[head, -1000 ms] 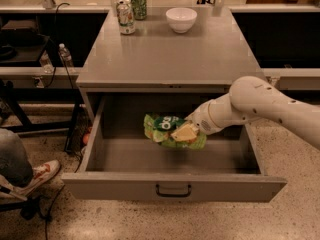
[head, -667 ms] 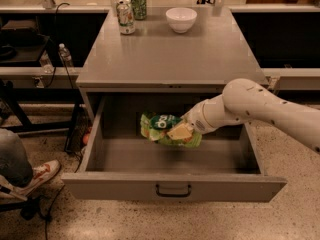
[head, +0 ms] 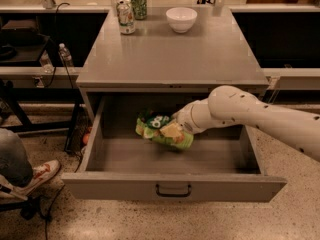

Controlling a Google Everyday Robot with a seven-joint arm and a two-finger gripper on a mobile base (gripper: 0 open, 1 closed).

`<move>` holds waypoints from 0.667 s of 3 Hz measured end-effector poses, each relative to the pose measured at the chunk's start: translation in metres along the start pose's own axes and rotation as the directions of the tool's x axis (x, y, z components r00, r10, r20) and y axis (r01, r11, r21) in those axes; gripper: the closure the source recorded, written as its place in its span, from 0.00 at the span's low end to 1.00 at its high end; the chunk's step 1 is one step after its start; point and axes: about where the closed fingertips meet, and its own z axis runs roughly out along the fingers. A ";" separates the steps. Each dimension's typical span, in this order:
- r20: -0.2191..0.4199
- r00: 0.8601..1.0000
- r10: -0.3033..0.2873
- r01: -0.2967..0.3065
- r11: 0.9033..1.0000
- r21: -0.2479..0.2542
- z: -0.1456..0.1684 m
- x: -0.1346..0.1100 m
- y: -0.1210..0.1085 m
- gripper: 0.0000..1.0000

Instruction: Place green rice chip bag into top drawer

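The top drawer (head: 175, 186) is pulled wide open below the grey table, its front panel and small dark handle toward me. The green rice chip bag (head: 160, 130), light green with a dark round logo and orange chip pictures, is inside the drawer's space, left of centre, slightly above the floor. My gripper (head: 176, 129) reaches in from the right on the white arm and is at the bag's right end, letting go of it; the bag hides the fingertips.
On the table top (head: 170, 54) stand a white bowl (head: 181, 19) and two drink cans (head: 131, 9) at the back. A person's leg and shoe (head: 30, 176) are at the left. A water bottle (head: 65, 56) stands on a left shelf.
The arm has moved the bag a little to the left and further into the drawer; the gripper is now opening to let go of the bag.
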 end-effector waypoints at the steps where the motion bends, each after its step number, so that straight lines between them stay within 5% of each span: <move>1: 0.020 0.999 0.028 -0.028 1.000 0.002 0.001 0.000 -0.008 0.00; 2: 0.083 0.993 0.086 -0.087 0.996 0.000 -0.020 -0.001 -0.029 0.00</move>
